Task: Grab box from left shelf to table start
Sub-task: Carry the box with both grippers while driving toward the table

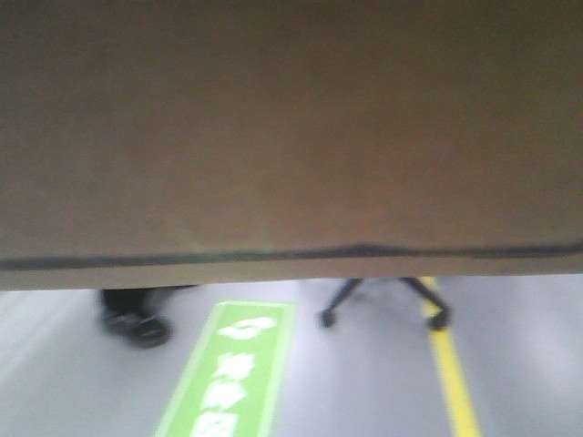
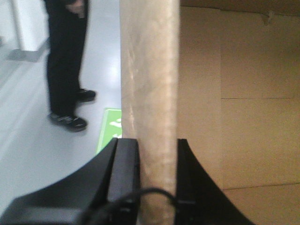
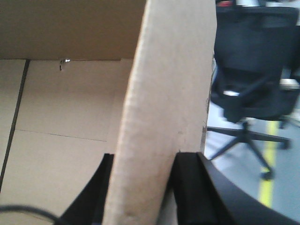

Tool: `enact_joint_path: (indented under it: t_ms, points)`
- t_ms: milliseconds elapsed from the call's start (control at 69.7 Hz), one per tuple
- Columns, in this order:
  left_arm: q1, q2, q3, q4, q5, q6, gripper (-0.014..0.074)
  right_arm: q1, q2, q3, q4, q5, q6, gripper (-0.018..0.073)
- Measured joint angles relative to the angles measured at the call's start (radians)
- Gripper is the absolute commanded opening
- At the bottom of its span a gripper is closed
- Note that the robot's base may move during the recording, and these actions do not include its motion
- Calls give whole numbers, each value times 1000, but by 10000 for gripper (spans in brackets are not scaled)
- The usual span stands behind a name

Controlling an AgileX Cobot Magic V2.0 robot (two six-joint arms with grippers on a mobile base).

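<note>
The brown cardboard box [image 1: 291, 137] fills the upper part of the front view, held up close to the camera above the floor. My left gripper [image 2: 157, 143] is shut on the box's left wall [image 2: 150, 84], one finger outside and one inside the box. My right gripper [image 3: 143, 157] is shut on the box's right wall [image 3: 168, 84] the same way. The box's bare inside [image 2: 239, 93] shows in both wrist views. The left shelf is out of view, and so is the box's print.
A person in black trousers and shoes [image 2: 68, 70] stands on the grey floor at left. A black office chair [image 3: 253, 70] stands at right. A green floor marking [image 1: 232, 373] and a yellow floor line [image 1: 454, 378] lie ahead.
</note>
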Motion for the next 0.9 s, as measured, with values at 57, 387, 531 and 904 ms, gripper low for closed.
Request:
enact_joint_path:
  t_ms: [57, 387, 531, 904]
  points:
    - [0, 0, 0, 0, 0, 0, -93, 0, 0, 0, 0, 0, 0, 59]
    - [0, 0, 0, 0, 0, 0, -93, 0, 0, 0, 0, 0, 0, 59]
    - [0, 0, 0, 0, 0, 0, -93, 0, 0, 0, 0, 0, 0, 59]
    - [0, 0, 0, 0, 0, 0, -93, 0, 0, 0, 0, 0, 0, 59]
